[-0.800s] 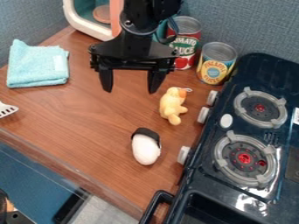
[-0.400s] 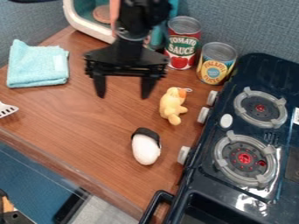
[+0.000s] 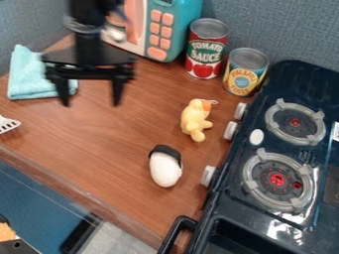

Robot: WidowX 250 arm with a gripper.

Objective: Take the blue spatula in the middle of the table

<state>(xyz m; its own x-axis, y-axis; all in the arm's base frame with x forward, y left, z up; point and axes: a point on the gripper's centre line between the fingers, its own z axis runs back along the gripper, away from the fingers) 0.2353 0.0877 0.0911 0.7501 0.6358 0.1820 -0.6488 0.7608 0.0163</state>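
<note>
In the camera view, my gripper [image 3: 90, 103] hangs above the left part of the wooden table [image 3: 109, 149], fingers spread wide, holding nothing. The white slotted end of a spatula [image 3: 8, 124] lies at the far left edge of the view, below the light-blue cloth [image 3: 29, 79].

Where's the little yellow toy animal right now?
The yellow toy is just right of the camera view's middle, on the wooden table, left of the stove knobs.
</note>
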